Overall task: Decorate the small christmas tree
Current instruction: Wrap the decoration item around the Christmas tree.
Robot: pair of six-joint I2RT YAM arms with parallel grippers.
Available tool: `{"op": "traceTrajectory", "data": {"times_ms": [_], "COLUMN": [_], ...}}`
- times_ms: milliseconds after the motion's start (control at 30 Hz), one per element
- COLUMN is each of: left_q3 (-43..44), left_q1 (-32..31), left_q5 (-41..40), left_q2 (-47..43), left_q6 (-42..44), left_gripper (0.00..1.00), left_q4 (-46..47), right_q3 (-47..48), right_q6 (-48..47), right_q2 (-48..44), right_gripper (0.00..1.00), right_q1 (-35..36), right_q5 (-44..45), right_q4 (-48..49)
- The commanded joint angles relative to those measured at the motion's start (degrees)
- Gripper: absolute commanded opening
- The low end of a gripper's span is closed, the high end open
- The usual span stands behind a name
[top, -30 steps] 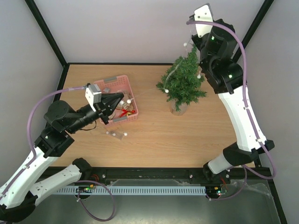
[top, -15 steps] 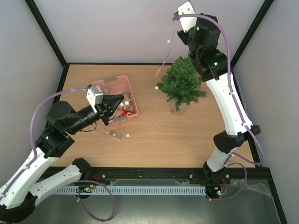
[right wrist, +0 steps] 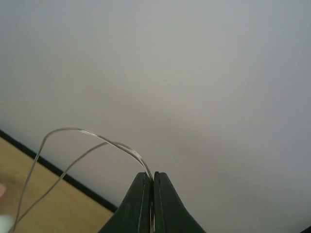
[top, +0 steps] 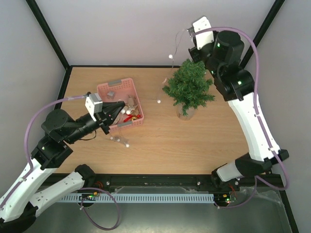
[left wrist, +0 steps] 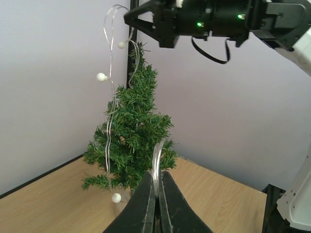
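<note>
Draping the bead string point(left wrist: 155, 158) over the small christmas tree point(top: 188, 90) turns on one relation: the tree lies directly below, and slightly to the near side of, the right gripper point(right wrist: 149, 174).

- **Tree position:** it stands upright on the table point(top: 194, 141) with its long axis vertical and its pointed top up.
- **Right gripper:** it hangs above and just behind the tree's tip. Its jaws are pinched together on the thin wire of the string.
- **Left gripper** point(left wrist: 156, 177): it sits well to the left of the tree, low, beside the pink basket point(top: 119, 87). Its jaws are clamped on a loop of the same string.
- **String path:** from above the tree's tip the wire falls down the tree's left flank, with white beads point(left wrist: 101, 76) hanging along it. It then runs away from the tree toward the left gripper.

The right arm is much the nearer one. The likely next move is a lowering or circling of the wire around the vertical axis of the tree. The left end probably only needs to feed slack.
</note>
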Motion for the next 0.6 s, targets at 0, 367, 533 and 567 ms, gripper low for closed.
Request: {"op": "traceTrajectory", "data": {"times_ms": [0, 367, 533, 567], "left_q3": [0.59, 0.20, 2.07, 2.51], "left_q1": [0.09, 0.09, 0.09, 0.09], "left_q5": [1.10, 9.74, 11.83, 11.46], "left_q2": [-0.96, -2.44, -1.75, -1.52], "left_q6": [0.50, -1.09, -0.91, -0.89], "left_gripper": [0.02, 0.02, 0.02, 0.02], "left_q4": [-0.36, 3.92, 5.26, 5.37], "right_q3": [-8.99, -36.87, -40.97, -41.18], "right_q6": [8.45, 16.77, 18.54, 19.01], "right_q2": [-8.23, -25.43, -28.45, -28.77], "right_gripper": [0.02, 0.02, 0.02, 0.02], "right_q1": [-0.15, -0.15, -0.24, -0.24], "right_q5": [-3.23, 4.59, 10.38, 11.35], "right_q4": [2.07, 13.67, 18.05, 18.63]}}
